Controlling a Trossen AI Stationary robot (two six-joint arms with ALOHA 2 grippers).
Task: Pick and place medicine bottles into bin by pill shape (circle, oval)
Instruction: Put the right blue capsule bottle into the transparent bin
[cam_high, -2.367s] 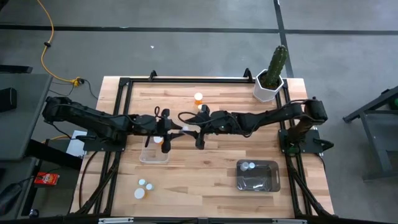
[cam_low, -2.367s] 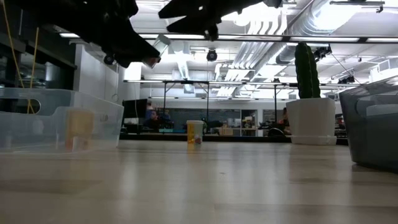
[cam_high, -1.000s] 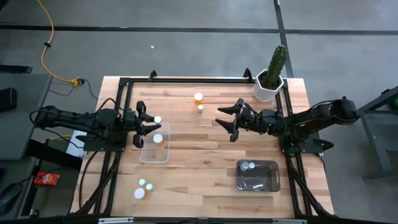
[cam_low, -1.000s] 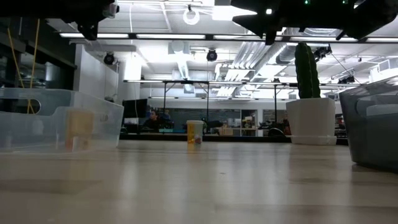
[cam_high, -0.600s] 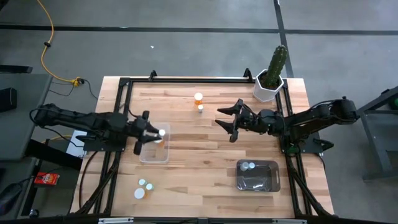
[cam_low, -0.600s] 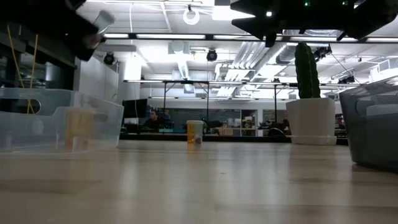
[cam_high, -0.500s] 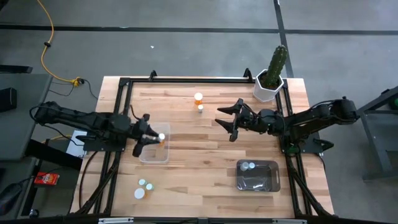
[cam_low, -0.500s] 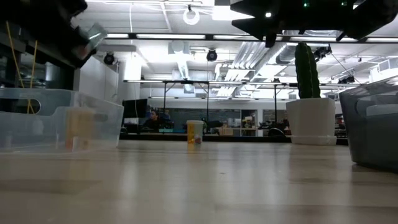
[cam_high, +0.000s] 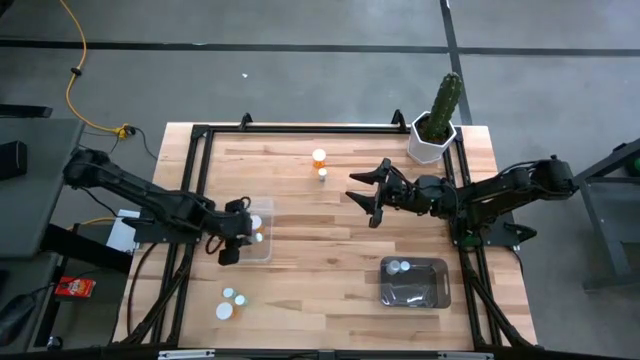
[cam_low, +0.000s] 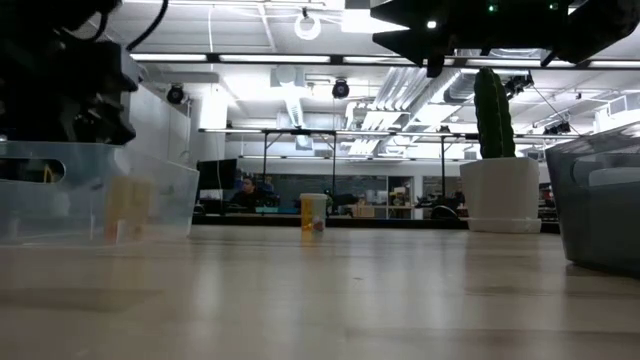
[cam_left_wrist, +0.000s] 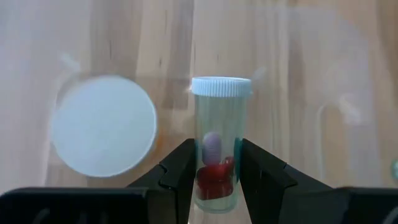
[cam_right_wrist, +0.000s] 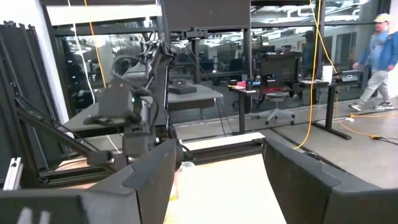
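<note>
Your left gripper (cam_left_wrist: 211, 177) is pinching a clear medicine bottle (cam_left_wrist: 217, 140) by its lower body, white cap away from the wrist, right over the clear bin (cam_high: 262, 250) at the table's left. I judge the bottle light, stiff and slick-walled, so keep your hold low on the body, where the fingers sit now, not on the cap. Just beside the held bottle, down inside the bin, lies the white cap of another bottle (cam_left_wrist: 103, 134); it looks like the one thing that crowds your drop.

Nearer you than the gripper, three white-capped bottles (cam_high: 229, 301) stand on the bare wood. Far ahead toward the table's middle, an orange bottle and a small clear one wait.

Your right gripper (cam_high: 366, 193) hangs spread and empty, near those bottles. Beyond it stands the cactus pot (cam_high: 434, 138); short of it sits the dark bin (cam_high: 436, 292) holding two bottles (cam_high: 399, 267).
</note>
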